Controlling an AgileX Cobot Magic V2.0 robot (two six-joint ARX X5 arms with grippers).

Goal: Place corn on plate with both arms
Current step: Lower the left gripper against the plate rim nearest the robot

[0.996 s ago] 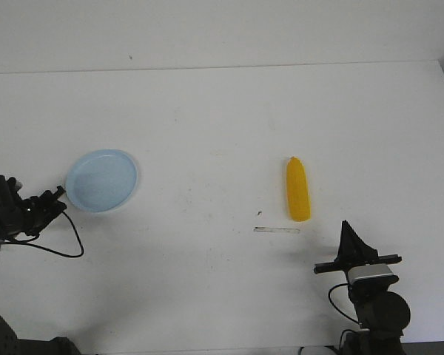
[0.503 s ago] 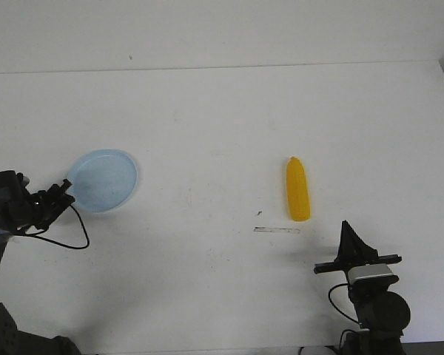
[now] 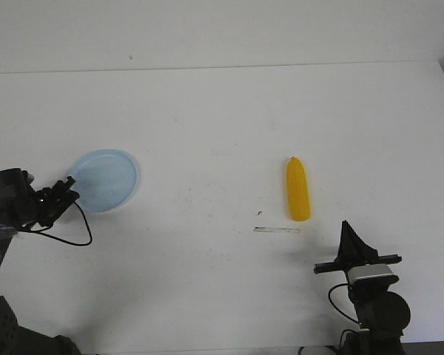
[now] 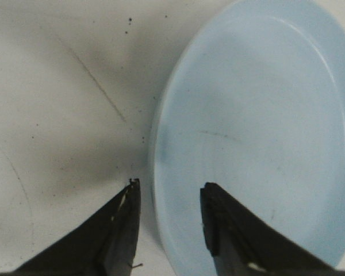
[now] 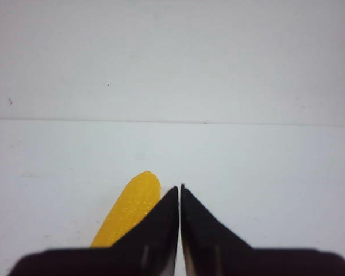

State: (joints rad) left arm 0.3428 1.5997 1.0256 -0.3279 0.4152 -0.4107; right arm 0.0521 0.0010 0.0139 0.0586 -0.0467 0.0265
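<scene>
- Left black gripper (image 4: 168, 192) gapes narrowly astride the round pale-blue plastic plate (image 3: 103, 180) rim.
- Right black gripper (image 5: 179, 192) is pinched closed, empty.
- Bumpy yellow toy corn cob (image 3: 297, 189) lies on the white table (image 3: 222, 126).

Front camera high above table (image 3: 222, 133), facing forward, wide. Left wrist camera close over plate (image 4: 259, 132) edge; plate (image 3: 103, 180) shared with front. Right wrist camera low, behind corn (image 5: 129, 210); corn (image 3: 297, 189) shared with front.

Lab bench, bare white table (image 3: 207, 111), plain white wall (image 3: 222, 29)
</scene>
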